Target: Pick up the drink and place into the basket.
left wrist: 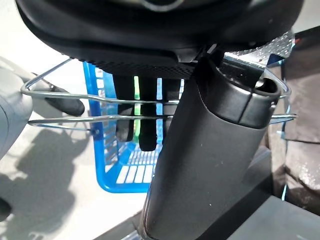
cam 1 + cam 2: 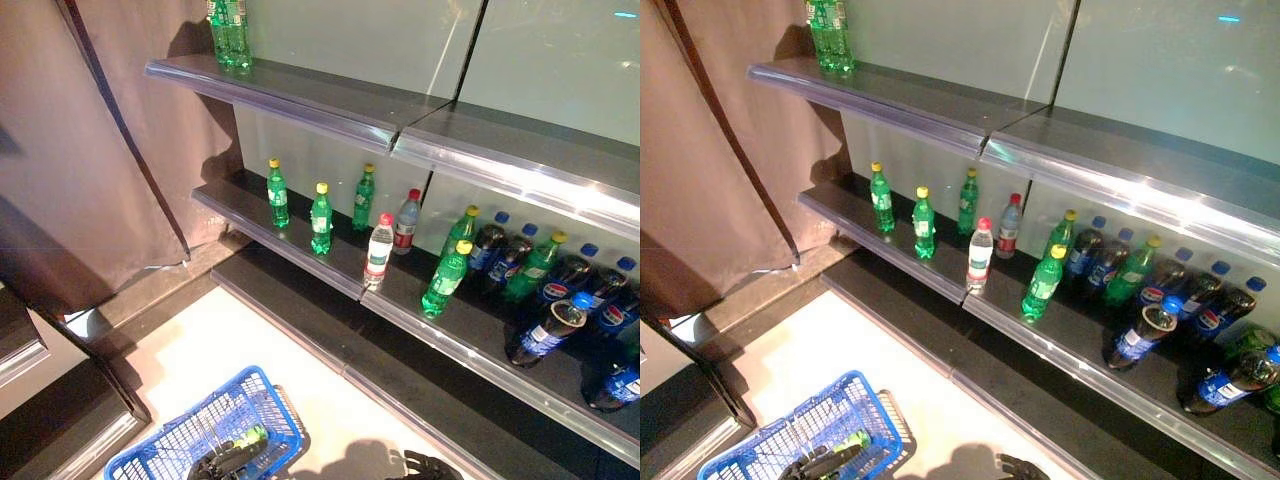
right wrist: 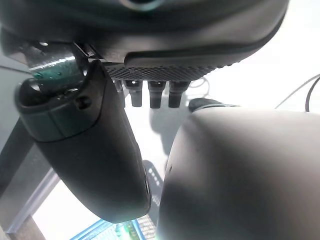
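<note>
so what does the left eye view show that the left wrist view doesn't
Of the two, only the left eye view shows the shelves with their green bottles, clear bottles and dark cola bottles, plus the right hand at the bottom edge. The left wrist view gives a closer look at the basket's wire handles, with the left hand curled round them. Both show the blue basket on the pale floor.

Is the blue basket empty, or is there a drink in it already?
Not empty. Through the blue basket wires, something green, likely a green bottle, shows inside, beside the left hand holding the handle.
</note>
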Robot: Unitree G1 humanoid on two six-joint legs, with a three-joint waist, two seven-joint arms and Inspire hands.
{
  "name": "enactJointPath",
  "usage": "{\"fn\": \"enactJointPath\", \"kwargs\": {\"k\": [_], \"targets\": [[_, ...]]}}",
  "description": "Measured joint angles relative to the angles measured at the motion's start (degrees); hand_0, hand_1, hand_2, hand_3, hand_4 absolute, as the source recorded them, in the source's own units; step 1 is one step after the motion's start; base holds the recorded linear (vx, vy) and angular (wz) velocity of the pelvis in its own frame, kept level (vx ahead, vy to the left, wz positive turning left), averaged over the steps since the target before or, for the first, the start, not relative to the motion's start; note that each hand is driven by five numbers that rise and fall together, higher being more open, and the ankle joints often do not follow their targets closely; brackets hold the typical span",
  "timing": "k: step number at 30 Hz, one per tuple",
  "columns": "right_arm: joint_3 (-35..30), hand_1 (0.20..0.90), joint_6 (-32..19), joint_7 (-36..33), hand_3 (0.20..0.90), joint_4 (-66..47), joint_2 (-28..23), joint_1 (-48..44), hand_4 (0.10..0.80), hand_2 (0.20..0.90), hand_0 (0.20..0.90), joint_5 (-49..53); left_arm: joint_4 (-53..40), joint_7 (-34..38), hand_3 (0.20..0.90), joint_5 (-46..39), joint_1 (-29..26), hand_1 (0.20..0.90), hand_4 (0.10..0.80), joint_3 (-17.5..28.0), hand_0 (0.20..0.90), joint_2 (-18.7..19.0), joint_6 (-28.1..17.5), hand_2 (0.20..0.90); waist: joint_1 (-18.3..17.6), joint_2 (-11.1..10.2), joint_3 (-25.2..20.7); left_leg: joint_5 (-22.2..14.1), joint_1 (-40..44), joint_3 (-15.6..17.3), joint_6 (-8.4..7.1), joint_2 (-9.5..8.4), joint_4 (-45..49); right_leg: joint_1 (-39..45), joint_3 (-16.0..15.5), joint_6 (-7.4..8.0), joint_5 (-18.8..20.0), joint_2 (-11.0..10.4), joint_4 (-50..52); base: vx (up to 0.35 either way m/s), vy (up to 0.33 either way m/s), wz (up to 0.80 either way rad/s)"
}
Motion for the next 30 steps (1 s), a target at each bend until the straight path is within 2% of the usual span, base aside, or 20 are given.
{"fn": "enactJointPath", "kwargs": {"k": [14,24,26,30], "targets": [[0.00,0.900,-0.01,0.03,0.900,-0.01,-0.12,0.09,0.800,0.900,0.900,-0.04,-0.03,-0.15,0.200,0.13,0.53,0.300,0.100,0.03,0.300,-0.10,-0.05,0.300,0.04,0.28,-0.14,0.04,0.02,-0.07,-0.05,0.75,0.07,0.35,-0.55,-0.16,-0.06,0.33,-0.01,0.005,-0.011,0.00],[0.00,0.900,-0.71,-1.51,0.900,-0.24,-0.30,0.22,0.800,0.900,0.900,-1.63,-0.24,-0.17,0.200,0.89,0.24,0.300,0.100,0.00,0.300,-0.43,-0.08,0.300,-0.11,0.59,0.06,0.02,0.08,-0.07,-0.04,0.66,0.06,0.34,-0.53,-0.21,-0.14,0.26,-0.01,0.040,0.028,0.00],[1.13,0.900,-0.79,-2.00,0.900,-3.02,-1.04,0.97,0.800,0.900,0.900,-3.22,-0.93,-0.11,0.200,0.89,0.44,0.300,0.100,-0.01,0.300,-0.57,-0.06,0.300,-0.06,0.85,0.26,0.02,0.01,-0.07,-0.04,0.68,-0.04,0.47,-0.54,-0.20,-0.15,0.29,-0.01,0.033,-0.017,0.00],[3.39,0.900,0.17,-3.13,0.900,-17.66,-3.25,3.66,0.800,0.900,0.900,-4.06,-4.88,0.18,0.200,0.89,2.18,0.300,0.100,0.04,0.300,-0.62,0.55,0.300,-0.09,1.38,1.48,0.02,0.29,-0.09,-0.05,0.80,-0.12,0.81,-0.56,-0.22,-0.13,0.43,-0.02,0.003,-0.028,0.00]]}}
